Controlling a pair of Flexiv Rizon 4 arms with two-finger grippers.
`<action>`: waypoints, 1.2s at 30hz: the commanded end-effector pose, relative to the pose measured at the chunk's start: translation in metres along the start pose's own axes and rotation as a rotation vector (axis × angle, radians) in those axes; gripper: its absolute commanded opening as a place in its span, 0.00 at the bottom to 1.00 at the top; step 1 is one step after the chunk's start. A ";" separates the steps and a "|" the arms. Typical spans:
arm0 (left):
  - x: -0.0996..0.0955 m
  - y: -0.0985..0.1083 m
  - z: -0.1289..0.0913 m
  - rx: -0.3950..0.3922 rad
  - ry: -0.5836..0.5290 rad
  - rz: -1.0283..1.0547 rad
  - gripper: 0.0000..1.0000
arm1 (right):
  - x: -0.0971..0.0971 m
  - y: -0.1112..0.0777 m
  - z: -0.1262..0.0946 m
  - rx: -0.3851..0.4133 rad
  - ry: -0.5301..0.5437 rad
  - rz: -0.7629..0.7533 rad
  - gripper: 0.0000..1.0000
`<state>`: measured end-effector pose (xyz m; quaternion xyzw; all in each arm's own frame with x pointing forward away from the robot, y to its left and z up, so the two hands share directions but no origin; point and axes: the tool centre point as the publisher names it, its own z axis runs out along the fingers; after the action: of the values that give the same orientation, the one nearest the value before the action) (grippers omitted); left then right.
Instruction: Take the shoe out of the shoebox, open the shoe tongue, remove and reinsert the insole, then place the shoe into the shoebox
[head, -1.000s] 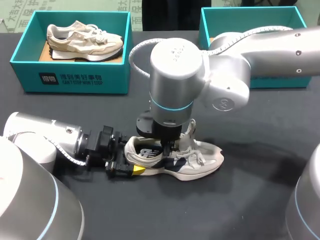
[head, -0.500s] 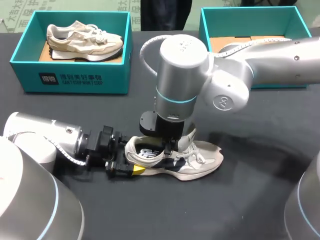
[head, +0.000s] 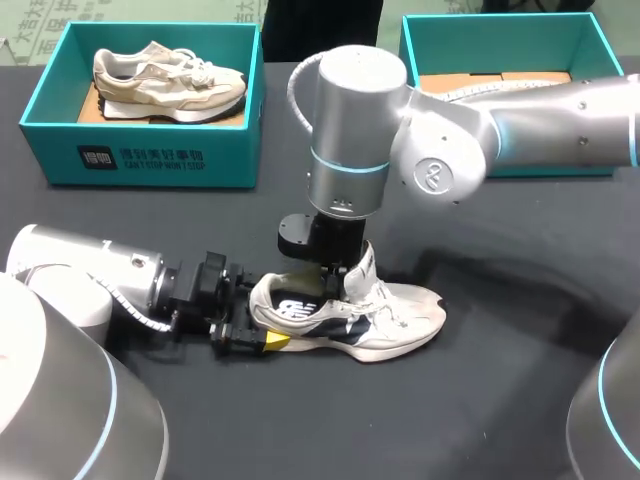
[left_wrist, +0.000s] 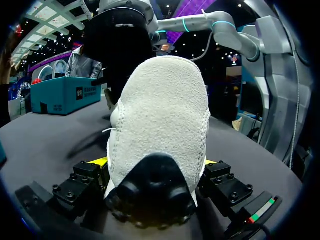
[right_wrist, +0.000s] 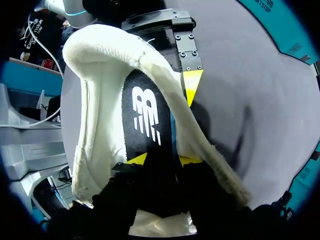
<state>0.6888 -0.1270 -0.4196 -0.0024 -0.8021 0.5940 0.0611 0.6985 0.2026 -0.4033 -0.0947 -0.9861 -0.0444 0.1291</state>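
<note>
Clamping the heel of the shoe (head: 385, 320) from both sides, the left pincer (left_wrist: 154, 167) holds it sole-down on the dark bench (head: 500, 420), well apart from the teal shoeboxes (head: 140, 155). The right pincer (right_wrist: 162, 160) hangs in the shoe's mouth over the black insole (right_wrist: 145, 115); whether it pinches anything, I cannot tell.

Right arm (head: 355, 120) partly hides the shoe's (head: 400, 322) opening.

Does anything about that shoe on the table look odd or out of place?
Yes. The shoe has its tongue standing upright instead of lying flat, and the right gripper hangs over the black insole inside.
</note>
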 end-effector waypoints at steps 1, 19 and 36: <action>0.000 0.003 0.003 -0.001 -0.002 0.001 0.00 | 0.012 0.007 0.041 0.004 0.011 0.003 0.32; 0.000 0.003 0.003 -0.001 -0.002 0.001 0.00 | 0.030 -0.003 0.030 -0.043 -0.006 -0.048 0.00; 0.000 0.003 0.003 -0.001 -0.002 0.001 0.00 | 0.035 -0.016 -0.013 -0.115 -0.159 -0.060 0.00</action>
<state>0.6874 -0.1266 -0.4191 -0.0032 -0.8020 0.5942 0.0605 0.6781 0.2035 -0.3894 -0.0738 -0.9920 -0.0806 0.0638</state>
